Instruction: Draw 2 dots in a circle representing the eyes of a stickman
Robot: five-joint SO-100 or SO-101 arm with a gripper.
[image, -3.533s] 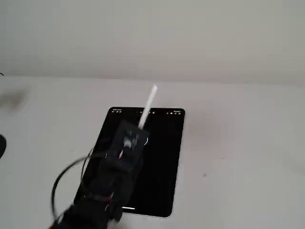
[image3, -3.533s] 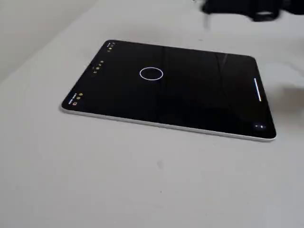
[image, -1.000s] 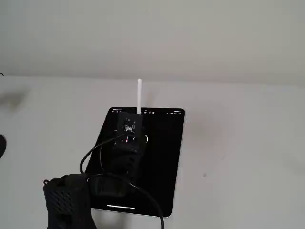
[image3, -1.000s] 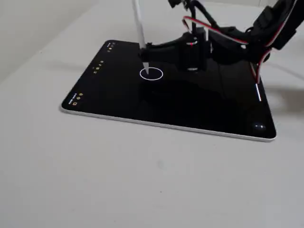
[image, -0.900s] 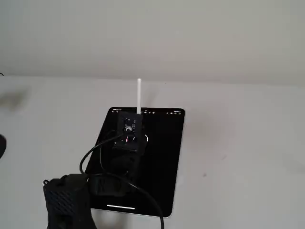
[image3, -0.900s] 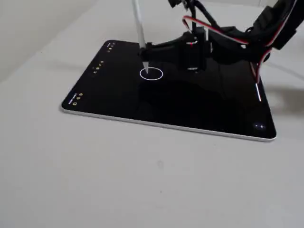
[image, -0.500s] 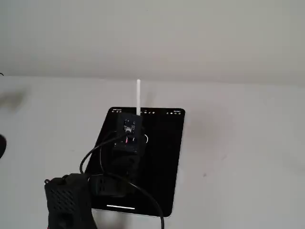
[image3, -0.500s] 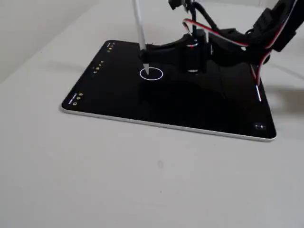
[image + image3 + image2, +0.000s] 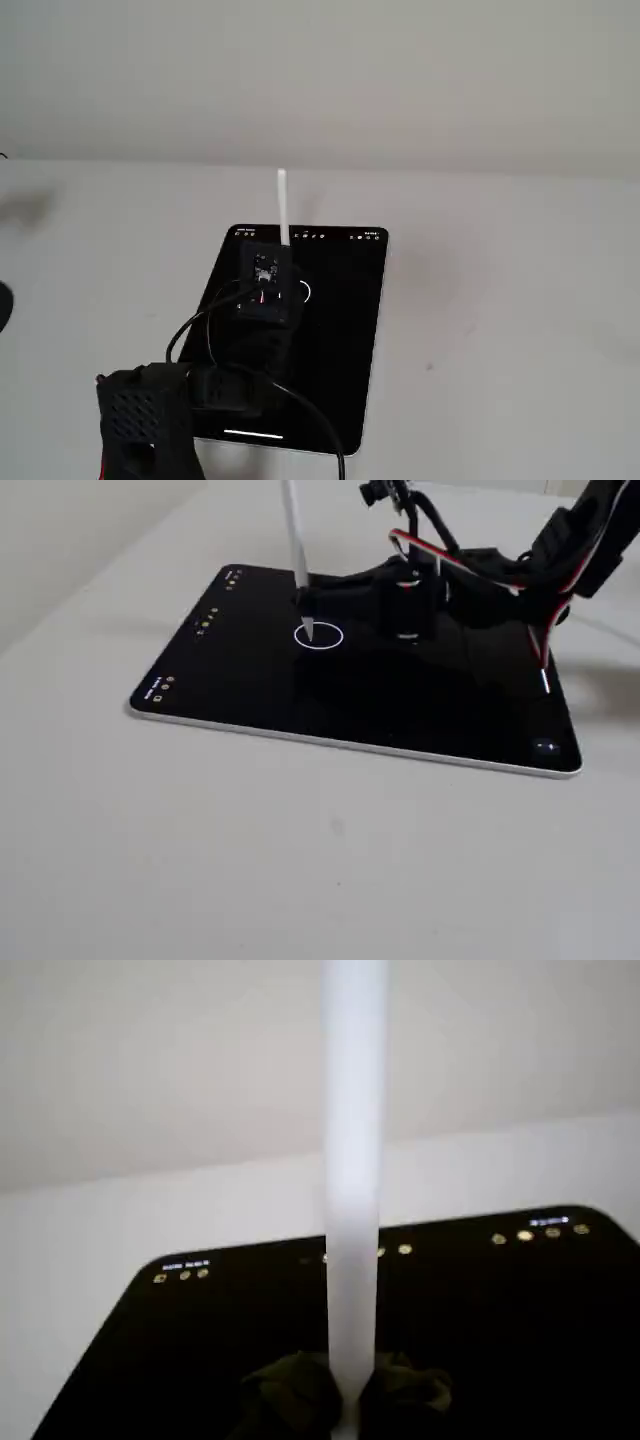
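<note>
A black tablet lies flat on the white table; it also shows as tablet and tablet. The circle, the stickman's head, is a thin white ring on its screen; in a fixed view only an arc of the circle shows beside the arm. My gripper is shut on an upright white stylus, seen too as gripper and stylus. The stylus tip stands inside the ring's left part; contact with the screen cannot be told. No dots can be made out in the ring.
Small icons line the tablet's far edge and a white bar glows near the other end. My arm with its red and black cables reaches over the tablet from the base. A dark object sits at the table's left edge.
The arm came over the tablet and the stylus went from tilted to upright. In the last second its top leaned slightly left while the tip stayed inside the ring.
</note>
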